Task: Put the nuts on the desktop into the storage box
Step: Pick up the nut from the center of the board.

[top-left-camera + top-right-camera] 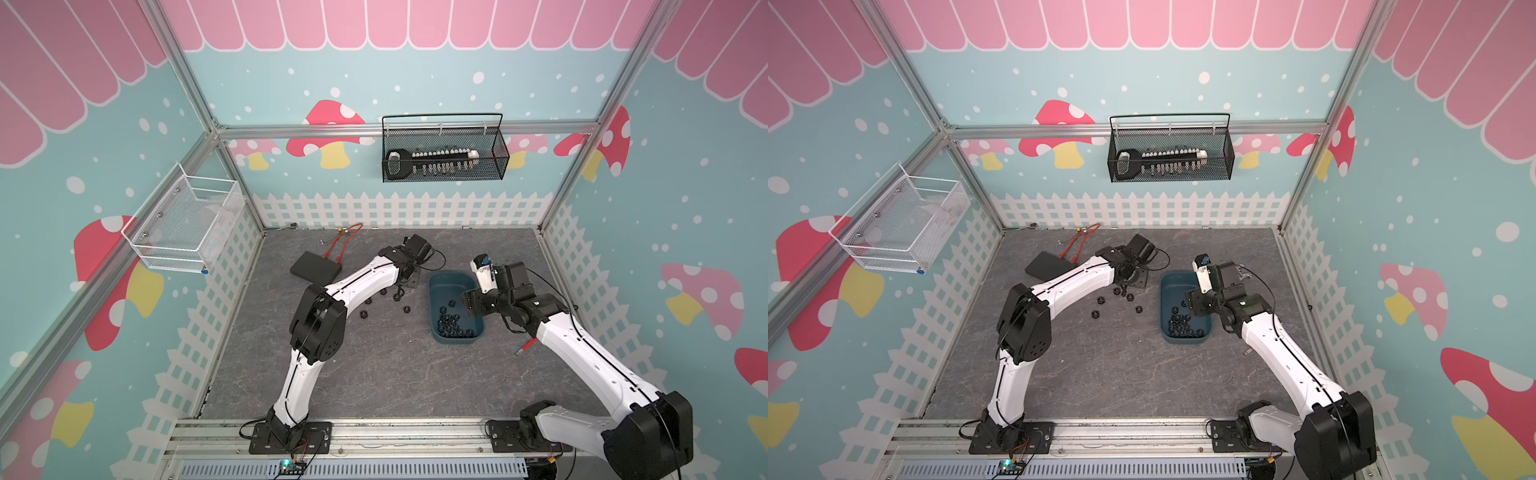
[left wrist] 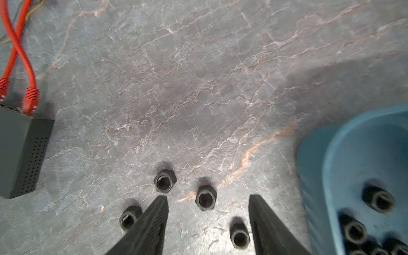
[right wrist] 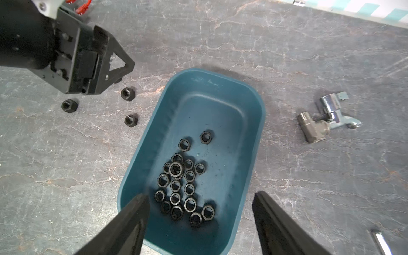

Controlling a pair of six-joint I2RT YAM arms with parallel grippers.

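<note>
So this looks like mid-sort. The blue box (image 3: 254, 114) sits right of centre in both top views and already has a good pile of black nuts (image 3: 183, 183) in its bottom, bunched toward the lower end of the frame in the right wrist view.

There are still loose nuts (image 2: 164, 182) on the grey desktop (image 2: 198, 77), just left of the box. I count 4 in the lower middle of the left wrist view, and a few more show in a top view (image 1: 364, 313) near the left arm's elbow.

The left gripper (image 2: 207, 205) is down low over that cluster with its fingers (image 2: 154, 223) apart and nothing between them. 1 nut (image 2: 205, 198) sits right in the gap, so I'd guess that's the next target: lower, centre on it, pinch, carry it right and drop.

The right gripper (image 3: 201, 203) hangs over the box, fingers wide apart and empty. Looks like it's done with a drop and free to go for another.

Watch out, the nuts are close together, so a finger could nudge a neighbour.
</note>
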